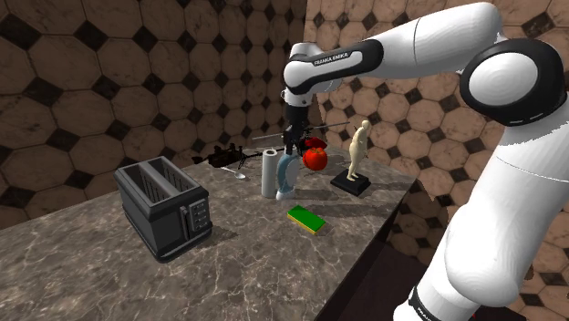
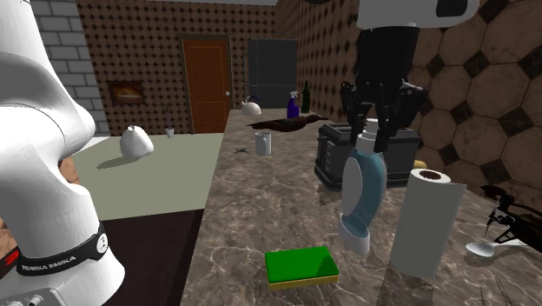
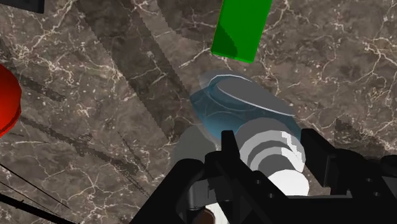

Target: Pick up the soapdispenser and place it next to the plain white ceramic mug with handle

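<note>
Pincer (image 3: pixel 267 146) pinching the white pump head of the soap dispenser (image 2: pixel 363 187), its blue body tilted straight below, base close to the marbled surface (image 2: pixel 261 200), paper roll (image 2: pixel 424 222) just beside, green sponge (image 2: pixel 301 265) near, white mug (image 2: pixel 263 143) well beyond.

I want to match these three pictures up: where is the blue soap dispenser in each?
Shoulder view: soap dispenser, centre, tilted under the end effector, beside the paper towel roll.
Second exterior view: right of centre, left of the paper towel roll.
Wrist view: just past the end effector, which clasps its white pump.
Shared landmark: the green sponge lying near it.
</note>
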